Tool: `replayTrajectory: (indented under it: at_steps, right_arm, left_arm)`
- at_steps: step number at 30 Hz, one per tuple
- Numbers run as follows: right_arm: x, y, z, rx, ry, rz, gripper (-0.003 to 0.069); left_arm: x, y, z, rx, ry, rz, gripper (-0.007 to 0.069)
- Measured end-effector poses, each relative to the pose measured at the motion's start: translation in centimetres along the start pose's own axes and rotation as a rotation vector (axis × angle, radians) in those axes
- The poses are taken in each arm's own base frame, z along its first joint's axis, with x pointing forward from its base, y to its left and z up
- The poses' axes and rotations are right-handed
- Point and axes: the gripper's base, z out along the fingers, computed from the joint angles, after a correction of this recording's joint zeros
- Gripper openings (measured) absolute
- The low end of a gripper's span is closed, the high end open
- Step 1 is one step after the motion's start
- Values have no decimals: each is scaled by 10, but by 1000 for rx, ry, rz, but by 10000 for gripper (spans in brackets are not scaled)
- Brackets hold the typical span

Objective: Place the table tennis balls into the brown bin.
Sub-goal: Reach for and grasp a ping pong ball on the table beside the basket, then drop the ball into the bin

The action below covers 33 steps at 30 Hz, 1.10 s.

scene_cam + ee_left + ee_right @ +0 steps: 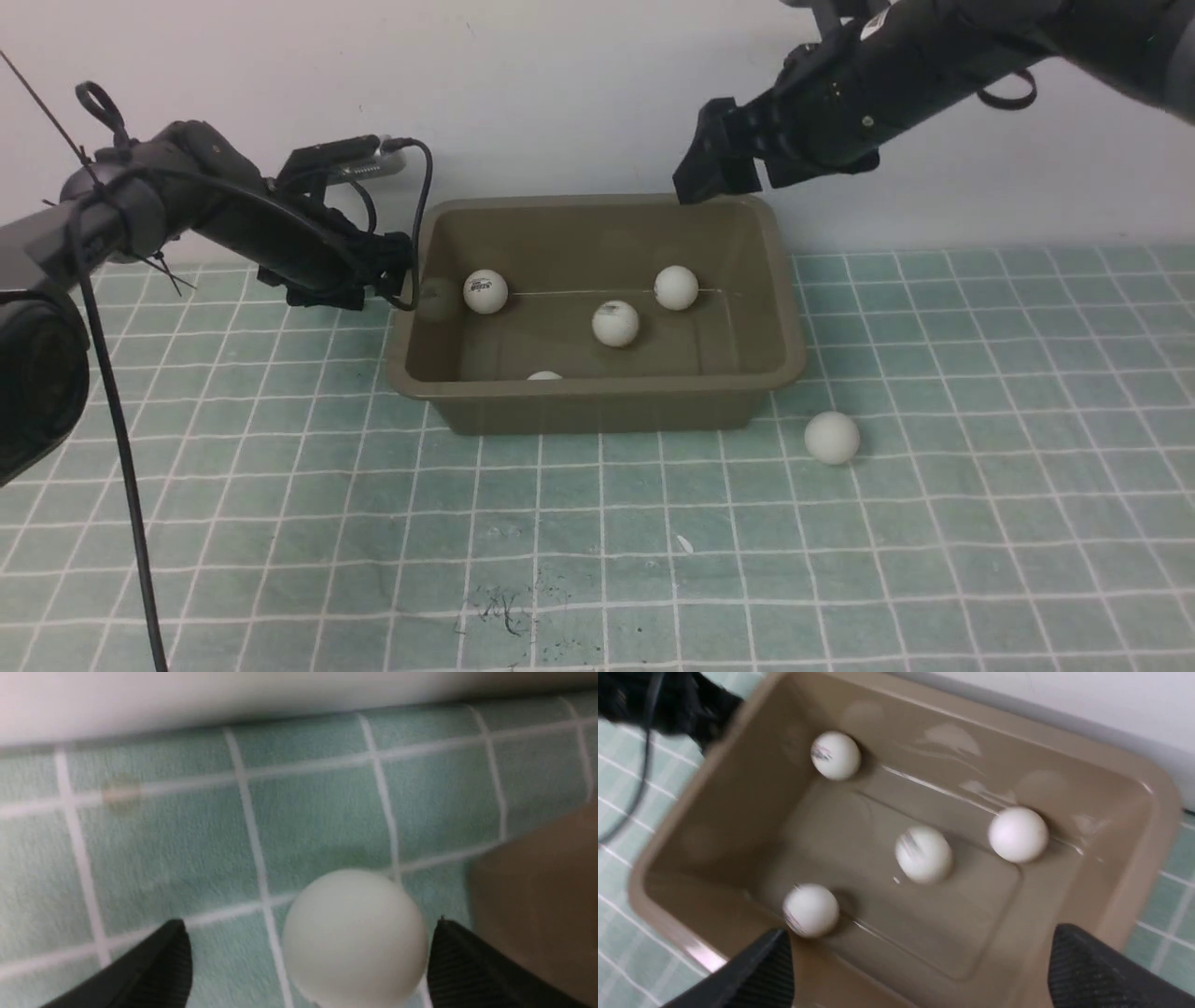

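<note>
**Inspector:** Position of the brown bin (597, 406)?

**Assessor:** Upright on the checked cloth (934, 560), set back towards the white wall (560, 93), between the two arms.

**Inspector:** Contents?

**Assessor:** Four table tennis balls (615, 323) lie on its floor. One is near the far left corner, one at the far wall towards the right, and one about mid-floor. The last is against the near wall, mostly hidden from the front by the rim. Some are blurred in the right wrist view.

**Inspector:** Any balls outside?

**Assessor:** Two. A fifth ball (831, 438) rests on the cloth near the bin's near right corner, not touching it. A sixth ball (355, 942) shows only in the left wrist view. It is between the fingers of the left gripper (310, 924), with cloth behind it and the bin's edge to one side.

**Inspector:** Is it gripped?

**Assessor:** No. The jaws stand wide, with clear space between the ball and one finger (159, 961). I cannot tell whether it touches the other finger. That gripper sits at the bin's left rim.

**Inspector:** Right gripper (695, 182)?

**Assessor:** Above the bin's far right corner, jaws spread wide, holding nothing.
</note>
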Motion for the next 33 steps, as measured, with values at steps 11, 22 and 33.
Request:
replayTrajectory:
  at_steps: [11, 22, 33]
  right_arm:
    - [-6, -6, -47, 216, -20, -103, 340]
    - [52, -58, -49, 350, 308, 172, 4]
    - [107, -65, 37, 165, 337, 176, 472]
  left_arm:
    - [-3, 2, -9, -44, 37, 76, 353]
    - [-53, -95, -141, 54, -38, 287, 353]
    - [-22, -168, -70, 2, 145, 436, 578]
